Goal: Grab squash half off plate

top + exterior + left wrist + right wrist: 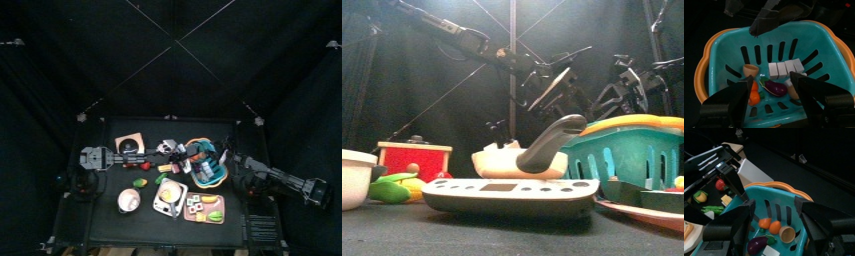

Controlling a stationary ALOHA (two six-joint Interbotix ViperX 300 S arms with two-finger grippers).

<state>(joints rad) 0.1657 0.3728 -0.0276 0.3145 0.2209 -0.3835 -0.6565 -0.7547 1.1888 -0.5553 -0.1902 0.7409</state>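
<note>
The black tabletop is carrying a teal basket under the left pincer, a white bowl, a scale and a plate nearby.

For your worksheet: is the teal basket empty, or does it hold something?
It holds something. In the left wrist view, the teal basket contains a carrot, an eggplant and a white sliced block lying on its slotted floor.
</note>
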